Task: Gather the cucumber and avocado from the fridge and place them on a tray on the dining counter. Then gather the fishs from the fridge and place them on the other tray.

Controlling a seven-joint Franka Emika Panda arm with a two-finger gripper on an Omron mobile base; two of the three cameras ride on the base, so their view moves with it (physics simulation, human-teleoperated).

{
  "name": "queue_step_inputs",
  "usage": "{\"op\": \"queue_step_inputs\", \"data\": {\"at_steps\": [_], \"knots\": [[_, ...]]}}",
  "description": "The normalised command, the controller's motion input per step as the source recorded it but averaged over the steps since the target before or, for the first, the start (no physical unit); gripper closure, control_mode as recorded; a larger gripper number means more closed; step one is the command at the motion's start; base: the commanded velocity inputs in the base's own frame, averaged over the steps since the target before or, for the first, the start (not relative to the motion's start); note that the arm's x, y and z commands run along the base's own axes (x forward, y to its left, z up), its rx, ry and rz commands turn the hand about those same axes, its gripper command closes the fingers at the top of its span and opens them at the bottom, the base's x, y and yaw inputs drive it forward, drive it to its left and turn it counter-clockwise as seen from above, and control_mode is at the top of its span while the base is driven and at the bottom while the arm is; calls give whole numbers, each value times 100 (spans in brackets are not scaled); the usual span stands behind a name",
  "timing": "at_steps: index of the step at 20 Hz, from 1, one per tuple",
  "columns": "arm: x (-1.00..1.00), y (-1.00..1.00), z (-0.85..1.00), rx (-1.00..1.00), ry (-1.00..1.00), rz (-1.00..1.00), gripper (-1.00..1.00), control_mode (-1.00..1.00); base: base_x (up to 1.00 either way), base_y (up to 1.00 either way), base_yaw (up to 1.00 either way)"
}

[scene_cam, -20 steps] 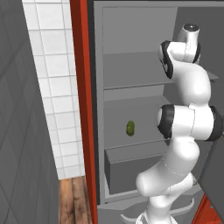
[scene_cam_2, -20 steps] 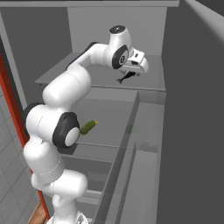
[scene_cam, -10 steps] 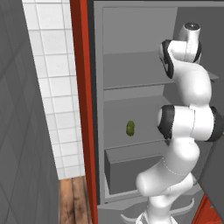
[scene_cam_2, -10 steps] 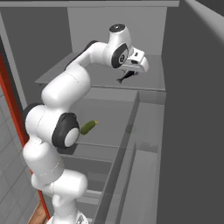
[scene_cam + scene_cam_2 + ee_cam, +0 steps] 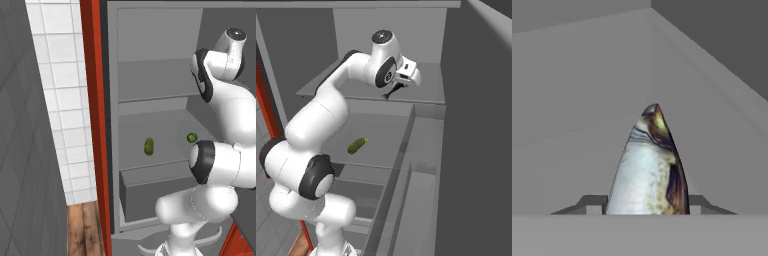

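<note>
Fish [image 5: 648,167] sits clamped between the two dark fingertips [image 5: 592,204] in the hand view — its silvery, brown-mottled body runs lengthwise straight away from the fingers, tapering to a point at the far end. Its near end is cut off by the bottom of that view, so head and tail cannot be told apart. The gripper [image 5: 397,90] has its fingers narrowed on the fish, over the fridge's upper shelf [image 5: 428,80]; from the right base view the fish itself is too small and dark to make out between them. Well below the fingers, on the middle shelf [image 5: 165,135], a cucumber [image 5: 149,146] lies alone, and a small round avocado [image 5: 192,137] sits beside the arm.
</note>
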Motion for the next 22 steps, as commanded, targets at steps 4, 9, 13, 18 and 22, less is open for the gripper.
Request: {"op": "queue_step_inputs", "data": {"at_steps": [4,9,13,18,22], "knots": [[-100,29,21,0,-5,0,100,-100,0,0,0],[-74,43,19,0,0,3,100,-100,0,0,0],[-60,46,5,0,1,4,100,-100,0,0,0],[-51,47,13,0,7,4,100,-100,0,0,0],[-42,47,15,0,12,4,100,-100,0,0,0]]}}
